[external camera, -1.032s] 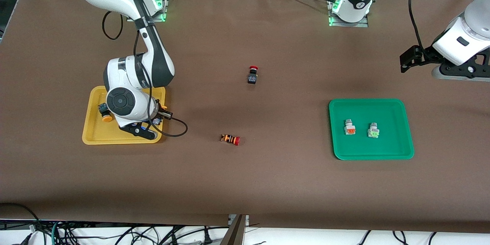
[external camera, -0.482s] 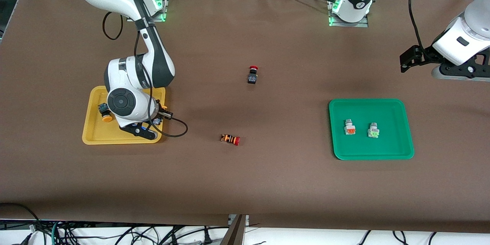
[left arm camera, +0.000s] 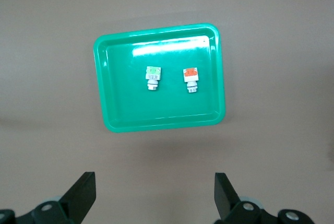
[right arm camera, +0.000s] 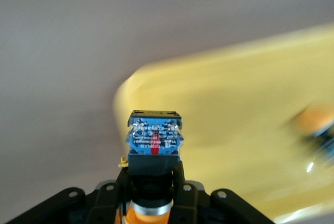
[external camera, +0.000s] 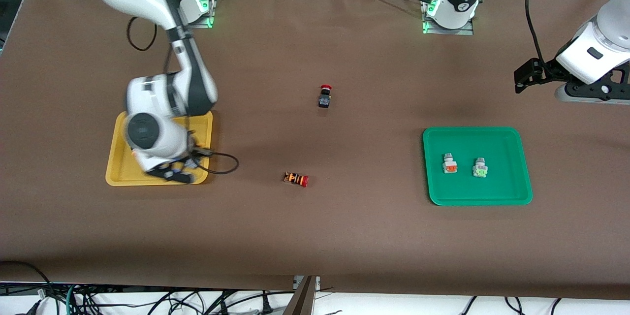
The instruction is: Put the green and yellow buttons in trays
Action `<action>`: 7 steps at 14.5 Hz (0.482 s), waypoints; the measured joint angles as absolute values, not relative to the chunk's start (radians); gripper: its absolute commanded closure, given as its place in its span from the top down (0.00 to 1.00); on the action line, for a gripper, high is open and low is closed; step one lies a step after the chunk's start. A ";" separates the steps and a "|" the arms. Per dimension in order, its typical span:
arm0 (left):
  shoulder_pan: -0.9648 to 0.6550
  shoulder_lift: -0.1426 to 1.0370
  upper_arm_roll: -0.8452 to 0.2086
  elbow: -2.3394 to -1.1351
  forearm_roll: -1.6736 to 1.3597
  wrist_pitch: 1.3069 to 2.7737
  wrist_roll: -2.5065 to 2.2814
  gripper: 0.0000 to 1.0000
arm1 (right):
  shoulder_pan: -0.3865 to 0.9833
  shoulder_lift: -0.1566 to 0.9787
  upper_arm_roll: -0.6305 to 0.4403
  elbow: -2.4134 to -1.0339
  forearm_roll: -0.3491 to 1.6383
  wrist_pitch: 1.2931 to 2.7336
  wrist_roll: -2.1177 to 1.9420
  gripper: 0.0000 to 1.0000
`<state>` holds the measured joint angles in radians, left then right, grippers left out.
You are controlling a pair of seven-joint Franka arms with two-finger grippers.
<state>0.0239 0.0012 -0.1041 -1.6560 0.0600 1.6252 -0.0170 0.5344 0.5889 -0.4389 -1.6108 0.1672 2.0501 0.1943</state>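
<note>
Two grey buttons [external camera: 463, 166] lie in my green tray [external camera: 476, 134]; my right gripper [right arm camera: 154, 192] clamps a yellow button [right arm camera: 154, 143] over the yellow tray [external camera: 116, 168], unreleased; left gripper [left arm camera: 154, 195] waits, spread.

A robotics lab: bolted arm bases [external camera: 450, 7], brown-covered table [external camera: 315, 236], tangled cables [external camera: 147, 302] underneath.

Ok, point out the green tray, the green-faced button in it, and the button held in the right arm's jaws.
green tray [external camera: 521, 192]: front view, bare floor near a corner.
green-faced button [left arm camera: 153, 71]: left wrist view, its green face.
held button [right arm camera: 154, 139]: right wrist view, its blue contact block.
</note>
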 measured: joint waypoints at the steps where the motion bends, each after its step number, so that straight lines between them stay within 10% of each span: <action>1: 0.024 0.001 -0.104 -1.656 0.060 1.625 -0.017 1.00 | 0.488 0.585 -0.463 -1.611 0.180 2.056 0.097 0.00; 7: 0.023 0.001 -0.104 -1.656 0.060 1.625 -0.017 1.00 | 0.463 0.580 -0.457 -1.614 0.189 2.057 0.025 0.00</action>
